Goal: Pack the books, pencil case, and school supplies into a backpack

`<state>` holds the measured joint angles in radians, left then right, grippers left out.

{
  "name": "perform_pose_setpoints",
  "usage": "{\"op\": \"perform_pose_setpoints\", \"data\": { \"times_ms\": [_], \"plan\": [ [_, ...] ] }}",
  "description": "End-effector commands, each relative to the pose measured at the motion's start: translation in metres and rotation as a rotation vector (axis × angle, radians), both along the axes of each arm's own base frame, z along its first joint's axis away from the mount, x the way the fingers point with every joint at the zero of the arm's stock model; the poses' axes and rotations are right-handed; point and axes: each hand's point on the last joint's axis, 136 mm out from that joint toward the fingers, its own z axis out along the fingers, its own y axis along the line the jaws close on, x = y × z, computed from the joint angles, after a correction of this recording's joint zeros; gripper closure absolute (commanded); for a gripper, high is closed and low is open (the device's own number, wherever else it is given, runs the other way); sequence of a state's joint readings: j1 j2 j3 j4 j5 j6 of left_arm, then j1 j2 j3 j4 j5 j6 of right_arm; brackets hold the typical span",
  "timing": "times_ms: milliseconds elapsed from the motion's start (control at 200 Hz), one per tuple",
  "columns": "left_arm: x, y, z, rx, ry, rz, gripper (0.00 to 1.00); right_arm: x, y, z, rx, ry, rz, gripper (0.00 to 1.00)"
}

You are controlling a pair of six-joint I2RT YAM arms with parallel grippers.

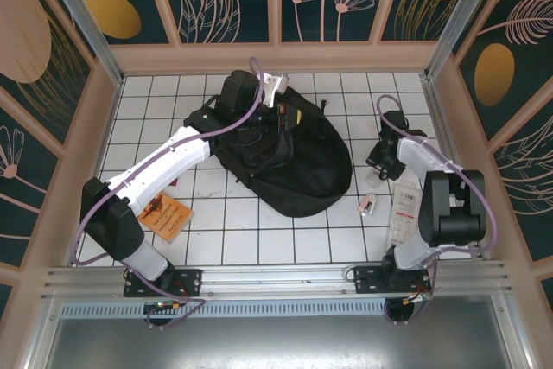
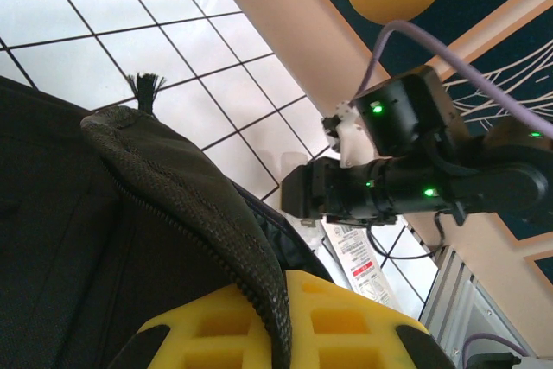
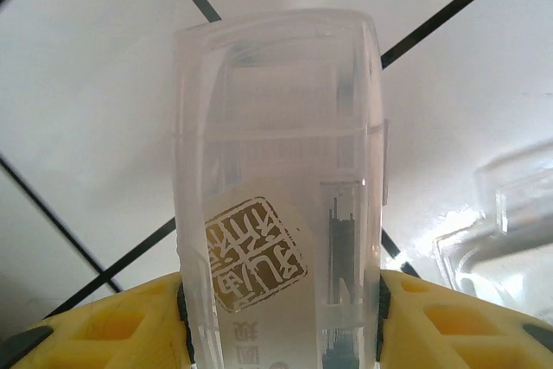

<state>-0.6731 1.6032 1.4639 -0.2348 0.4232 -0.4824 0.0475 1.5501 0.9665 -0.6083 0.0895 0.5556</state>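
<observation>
The black backpack (image 1: 289, 166) lies in the middle of the tiled table. My left gripper (image 1: 294, 114) is at its far top edge. In the left wrist view the yellow fingers (image 2: 346, 326) are shut on the zip-lined rim of the backpack (image 2: 199, 205). My right gripper (image 1: 378, 174) is low over the table, right of the backpack. In the right wrist view it (image 3: 281, 300) is shut on a clear plastic box (image 3: 276, 170) with a gold seal label, both pads against its sides. I cannot tell whether this box is the pencil case. An orange booklet (image 1: 166, 215) lies at the near left.
A small pink-white piece (image 1: 366, 206) and a long white printed packet (image 1: 403, 212) lie near the right arm's base. The packet (image 2: 363, 270) and the right arm (image 2: 415, 170) also appear in the left wrist view. Another clear plastic piece (image 3: 510, 222) lies beside the held box. Wooden walls border the table.
</observation>
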Motion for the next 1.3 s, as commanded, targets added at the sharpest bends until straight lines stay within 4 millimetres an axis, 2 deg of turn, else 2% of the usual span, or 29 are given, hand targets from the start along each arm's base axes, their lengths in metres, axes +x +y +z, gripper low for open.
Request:
{"op": "perform_pose_setpoints", "data": {
  "times_ms": [0, 130, 195, 350, 440, 550, 626, 766, 916, 1036, 1186, 1296],
  "plan": [
    [-0.004, 0.0, 0.042, -0.091, -0.105, -0.021, 1.0, -0.004, -0.003, 0.035, -0.012, -0.043, -0.011, 0.48],
    [-0.003, -0.001, 0.041, -0.087, -0.105, -0.019, 1.0, -0.003, 0.013, 0.079, 0.036, -0.127, 0.028, 0.48],
    [-0.001, -0.001, 0.039, -0.083, -0.103, -0.013, 1.0, -0.002, 0.028, 0.106, 0.044, -0.173, 0.072, 0.48],
    [0.003, -0.004, 0.039, -0.083, -0.098, -0.013, 1.0, -0.002, 0.074, 0.161, 0.094, -0.245, 0.174, 0.48],
    [0.005, -0.006, 0.044, -0.088, -0.1, -0.01, 1.0, -0.004, 0.104, 0.174, 0.175, -0.268, 0.224, 0.48],
    [0.007, -0.007, 0.056, -0.105, -0.108, -0.003, 1.0, -0.009, 0.144, 0.177, 0.291, -0.28, 0.283, 0.48],
    [0.009, -0.008, 0.065, -0.124, -0.108, 0.005, 1.0, -0.015, 0.168, 0.17, 0.358, -0.27, 0.318, 0.48],
    [0.009, -0.013, 0.08, -0.181, -0.096, -0.005, 1.0, -0.021, 0.195, 0.158, 0.428, -0.261, 0.36, 0.48],
    [0.004, -0.023, 0.09, -0.249, -0.052, -0.058, 1.0, -0.014, 0.211, 0.153, 0.5, -0.274, 0.359, 0.48],
    [0.0, -0.028, 0.1, -0.304, -0.031, -0.081, 1.0, 0.0, 0.216, 0.152, 0.507, -0.272, 0.329, 0.48],
    [-0.002, -0.032, 0.116, -0.37, -0.024, -0.095, 1.0, 0.018, 0.227, 0.141, 0.517, -0.23, 0.29, 0.47],
    [-0.005, -0.033, 0.128, -0.389, -0.04, -0.099, 1.0, 0.032, 0.235, 0.143, 0.524, -0.228, 0.288, 0.45]
  ]
}}
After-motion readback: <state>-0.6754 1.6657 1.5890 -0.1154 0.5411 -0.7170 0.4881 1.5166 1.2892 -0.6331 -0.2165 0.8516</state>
